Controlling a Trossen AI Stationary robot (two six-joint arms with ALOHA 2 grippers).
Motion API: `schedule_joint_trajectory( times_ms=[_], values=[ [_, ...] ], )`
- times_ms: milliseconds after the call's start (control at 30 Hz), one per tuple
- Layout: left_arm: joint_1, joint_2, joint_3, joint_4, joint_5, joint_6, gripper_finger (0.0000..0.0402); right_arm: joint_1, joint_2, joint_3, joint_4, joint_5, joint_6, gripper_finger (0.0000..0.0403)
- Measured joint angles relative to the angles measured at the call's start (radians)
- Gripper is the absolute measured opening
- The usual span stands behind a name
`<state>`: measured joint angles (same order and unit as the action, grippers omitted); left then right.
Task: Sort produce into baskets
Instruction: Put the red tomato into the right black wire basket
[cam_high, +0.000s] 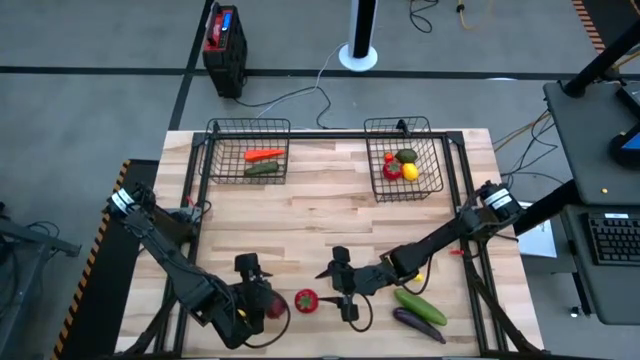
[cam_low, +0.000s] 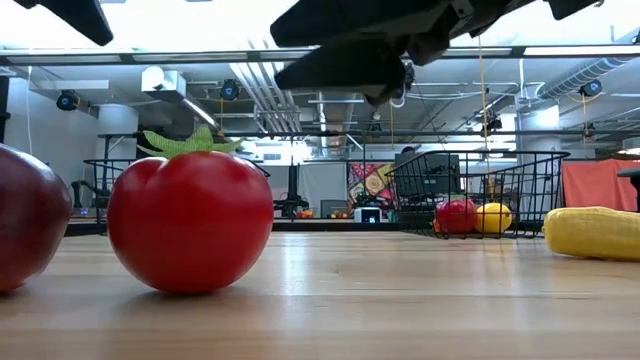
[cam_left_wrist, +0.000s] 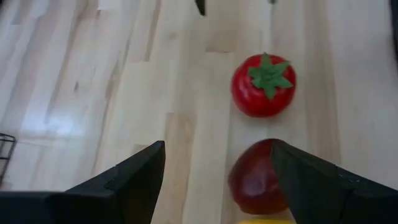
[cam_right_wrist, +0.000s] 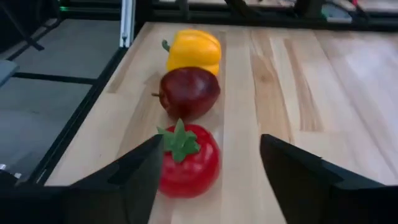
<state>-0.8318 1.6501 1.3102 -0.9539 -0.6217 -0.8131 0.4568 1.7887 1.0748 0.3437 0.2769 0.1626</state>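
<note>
A red tomato rests on the table near its front edge. A dark red apple lies to its left, and a yellow pepper lies beyond that. My left gripper is open above the apple, facing the tomato. My right gripper is open just right of the tomato, facing it. Both hang above the table and are empty. The left basket holds a carrot and a cucumber. The right basket holds several pieces.
A green cucumber and a purple eggplant lie on the table at the front right, under my right arm. A yellow piece lies near them. A red-and-black box stands on the floor beyond the table.
</note>
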Motion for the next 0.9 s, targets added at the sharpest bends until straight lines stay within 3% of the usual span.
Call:
schedule_joint_trajectory(
  times_ms=[200, 300, 633, 900],
  values=[
    [-0.004, 0.000, -0.002, 0.000, -0.029, 0.008, 0.0274, 0.001, 0.013, 0.044, -0.033, -0.016, 0.071, 0.0346],
    [-0.008, 0.000, -0.004, 0.002, -0.069, 0.000, 0.0274, 0.010, 0.037, 0.085, -0.053, -0.006, 0.078, 0.0370],
    [-0.018, 0.003, -0.011, 0.010, -0.078, -0.003, 0.0274, 0.026, 0.190, 0.234, -0.125, 0.040, 0.049, 0.0376],
    [-0.018, 0.008, -0.013, 0.012, -0.079, -0.005, 0.0274, 0.026, 0.287, 0.345, -0.285, 0.090, 0.076, 0.0376]
  ],
)
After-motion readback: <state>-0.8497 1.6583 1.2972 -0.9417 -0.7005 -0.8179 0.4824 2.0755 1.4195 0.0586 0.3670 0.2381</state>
